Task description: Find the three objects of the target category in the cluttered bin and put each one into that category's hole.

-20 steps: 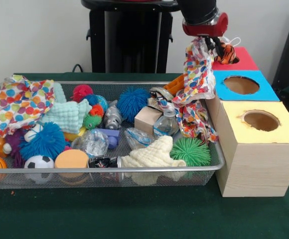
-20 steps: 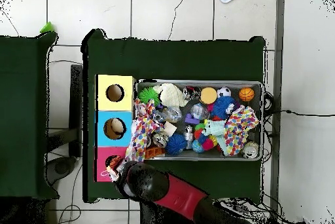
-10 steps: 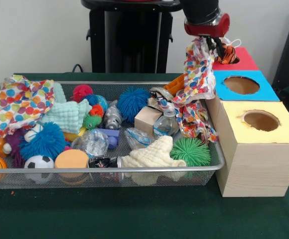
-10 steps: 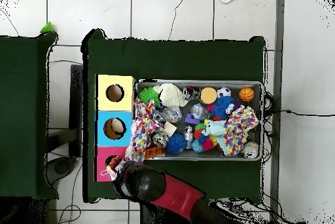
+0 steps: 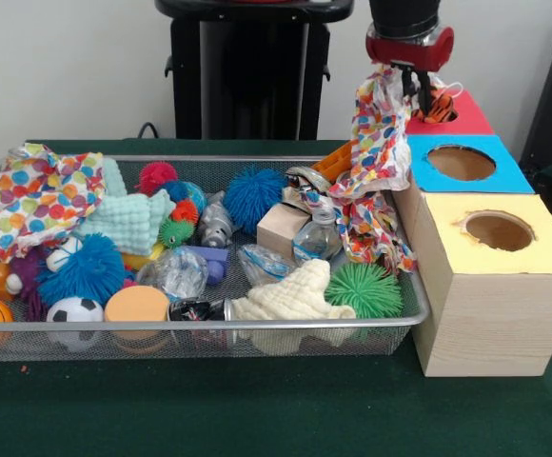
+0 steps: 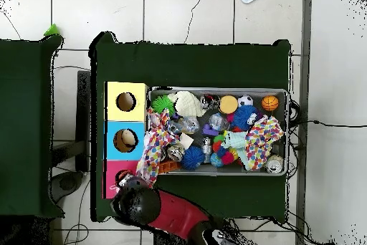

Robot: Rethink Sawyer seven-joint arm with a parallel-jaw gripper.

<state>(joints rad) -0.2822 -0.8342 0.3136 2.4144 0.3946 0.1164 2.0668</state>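
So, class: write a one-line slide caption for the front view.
Claw hangs by the tiger-striped toy at the red box's hole.

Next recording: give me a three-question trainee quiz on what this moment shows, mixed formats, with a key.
1. True or false: the polka-dot cloth beside the gripper is fully out of the mesh bin.
2. Multiple choice: over which box top does the gripper hang? A) yellow box B) blue box C) red box
3. Fill in: the small orange, striped toy sits at the ___ box's hole.

Key:
1. False. Its lower end trails down among the clutter in the bin.
2. C
3. red
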